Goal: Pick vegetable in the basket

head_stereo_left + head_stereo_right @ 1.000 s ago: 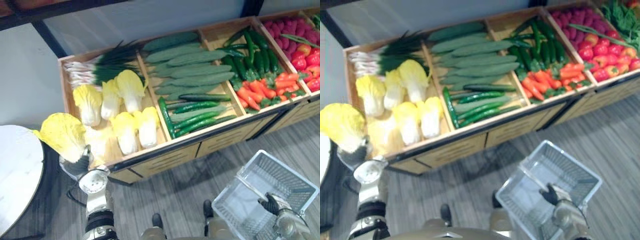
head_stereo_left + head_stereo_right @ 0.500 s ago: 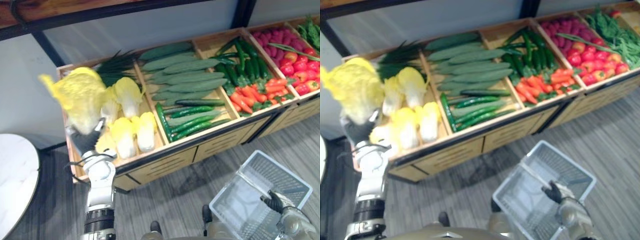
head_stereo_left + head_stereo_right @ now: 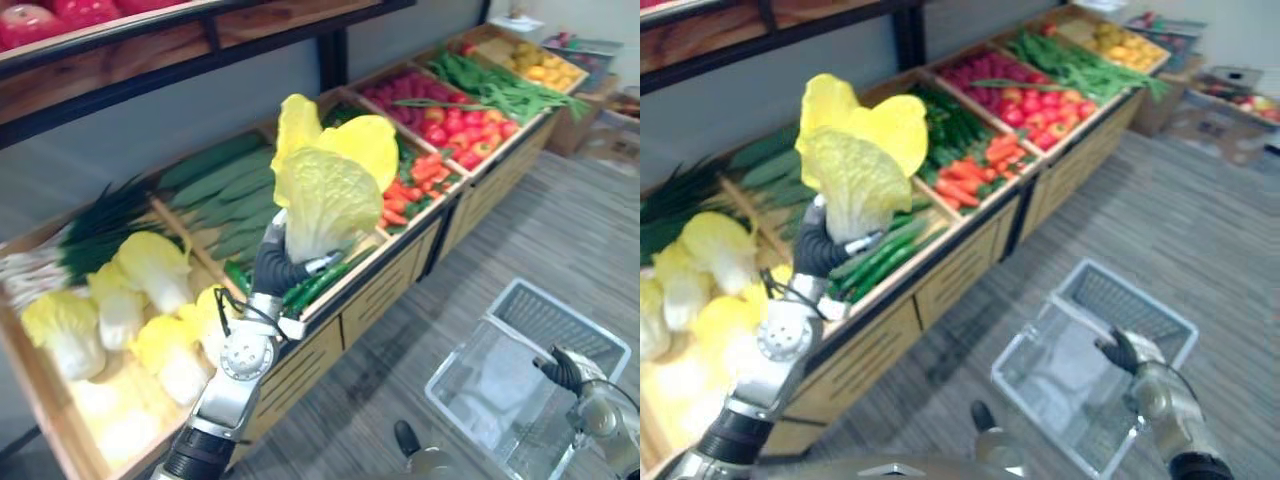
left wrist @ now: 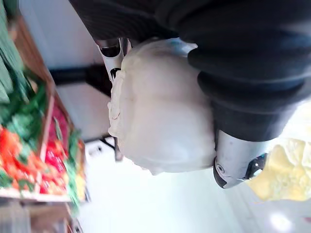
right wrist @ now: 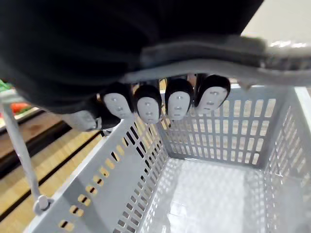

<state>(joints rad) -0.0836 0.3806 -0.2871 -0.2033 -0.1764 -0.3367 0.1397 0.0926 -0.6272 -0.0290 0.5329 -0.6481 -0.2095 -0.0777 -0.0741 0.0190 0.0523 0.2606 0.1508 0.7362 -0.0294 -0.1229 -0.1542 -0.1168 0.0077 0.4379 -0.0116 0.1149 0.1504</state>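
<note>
My left hand (image 3: 272,270) is shut on a napa cabbage (image 3: 325,178) with yellow leaves and a white stem, held upright in the air above the stand's front edge. In the left wrist view the cabbage's white base (image 4: 160,111) sits in the palm. My right hand (image 3: 566,369) at the lower right is shut on the handle (image 5: 204,68) of a grey plastic basket (image 3: 470,400) that hangs above the floor. The basket's inside (image 5: 204,194) holds nothing.
A long wooden stand (image 3: 390,285) holds more napa cabbages (image 3: 150,270), green onions (image 3: 80,245), cucumbers (image 3: 215,185), carrots (image 3: 410,185), red vegetables (image 3: 455,120), green beans (image 3: 500,85) and yellow produce (image 3: 545,65). A dark shelf (image 3: 150,50) runs above. Grey floor (image 3: 560,230) lies on the right.
The camera has turned to the right. My left hand has carried the cabbage up and rightward, from over the cabbage bin to above the stand's front. The right hand still holds the basket.
</note>
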